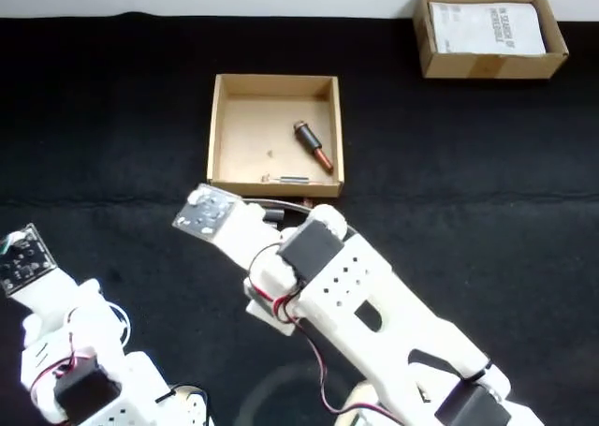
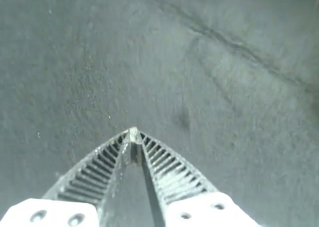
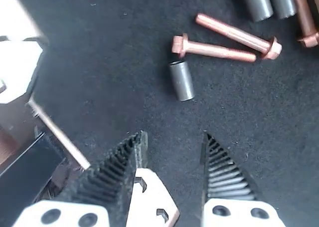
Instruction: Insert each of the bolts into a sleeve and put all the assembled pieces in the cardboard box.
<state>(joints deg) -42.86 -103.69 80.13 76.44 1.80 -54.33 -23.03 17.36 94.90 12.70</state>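
Your tabletop (image 1: 487, 220) was covered in black cloth, matt and a bit fuzzy. The bolts (image 3: 214, 51) you worked with were shiny copper-coloured metal. The sleeve (image 3: 181, 81) beside them was smooth grey metal and less shiny. Your cardboard box (image 1: 245, 126) was plain brown card, dull and flat. Your right claw (image 3: 173, 135) and left claw (image 2: 133, 133) had dark ribbed plastic fingers on smooth white plastic parts.

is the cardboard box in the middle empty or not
Not empty: a bolt with a dark sleeve on it lies on the floor of the cardboard box.
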